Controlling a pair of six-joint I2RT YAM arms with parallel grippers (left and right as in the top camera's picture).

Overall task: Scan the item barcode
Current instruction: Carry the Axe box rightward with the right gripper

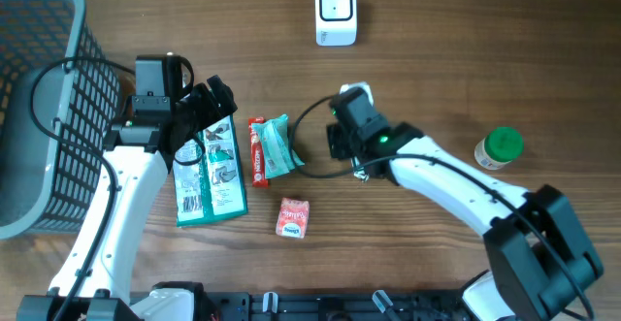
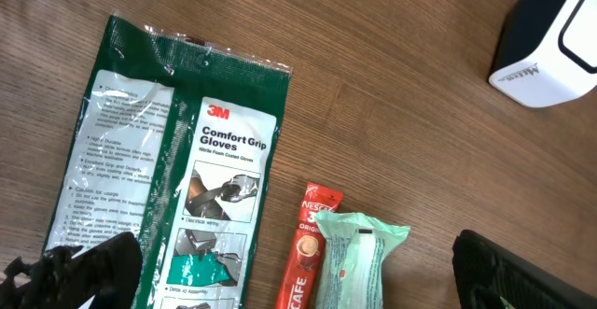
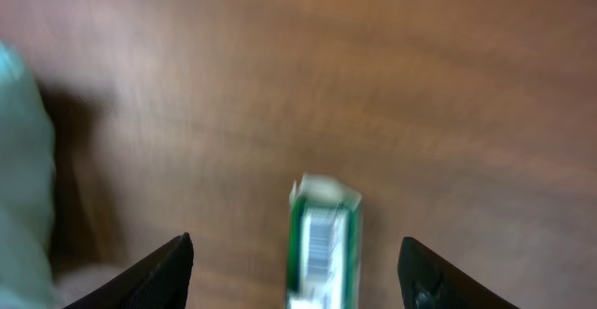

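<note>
In the right wrist view a small green and white box (image 3: 324, 251) with a barcode on its upper face lies blurred on the wooden table. My right gripper (image 3: 295, 243) hangs over it, open, with a gap on each side of the box. From overhead that gripper (image 1: 342, 144) hides the box. The white scanner (image 1: 336, 11) with a dark face stands at the far edge, also visible as the scanner (image 2: 550, 48) in the left wrist view. My left gripper (image 2: 303, 281) is open wide above the packets and holds nothing; overhead it is the gripper (image 1: 204, 117).
A green pack of gloves (image 1: 209, 171), a red coffee stick (image 1: 258, 153) and a pale green tissue packet (image 1: 277, 144) lie side by side at centre left. A small red box (image 1: 292, 217) sits nearer the front. A green-lidded jar (image 1: 500, 148) stands right. A grey basket (image 1: 49, 30) is far left.
</note>
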